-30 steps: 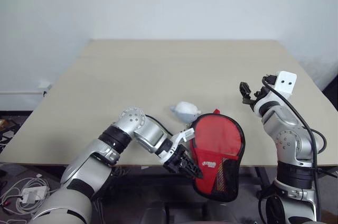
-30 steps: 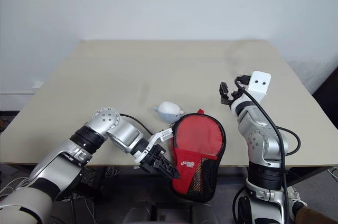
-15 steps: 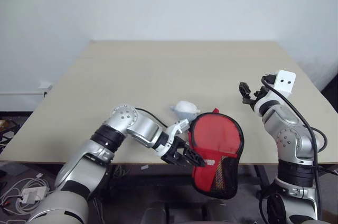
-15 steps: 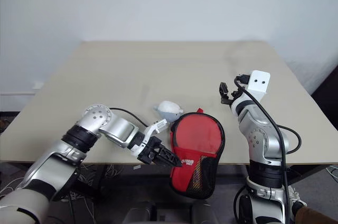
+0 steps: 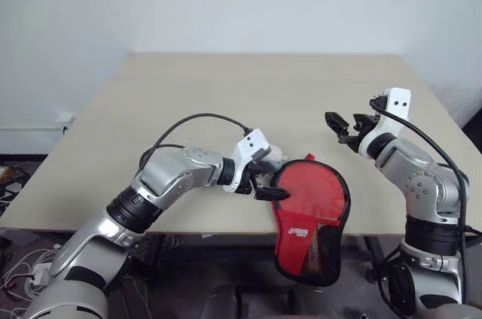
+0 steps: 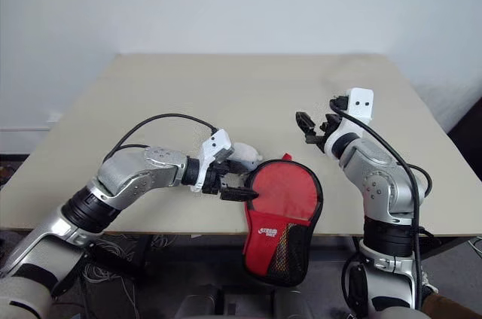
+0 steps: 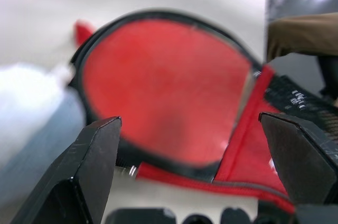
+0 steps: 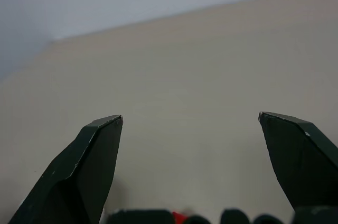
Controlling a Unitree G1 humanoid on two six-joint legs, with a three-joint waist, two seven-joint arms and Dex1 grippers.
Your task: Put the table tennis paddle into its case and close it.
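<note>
Your case (image 5: 309, 217) lies at the near edge of the table (image 5: 226, 101), right of centre. Its round red end rests flat on the tabletop; its narrow end, with the black mesh panel and the small white logo, hangs over the near edge. A black zip edging runs round the red part, and a small red tab sticks up at its far rim. You cannot tell from these views whether the paddle is inside, nor whether the zip is done up.

Just left of the case, your left gripper (image 5: 265, 183) sits low over the table, pointing right at the case's left rim. Its jaws stand wide apart and grip nothing; in the left wrist view the case (image 7: 169, 97) lies between the two fingers (image 7: 90, 171), untouched.

A small whitish lump (image 6: 245, 155) lies on the table just beyond that gripper, near the case's far left rim.

Your right gripper (image 5: 340, 129) hangs above the table, beyond and to the right of the case, well clear of it. It points left, jaws spread wide and empty.
</note>
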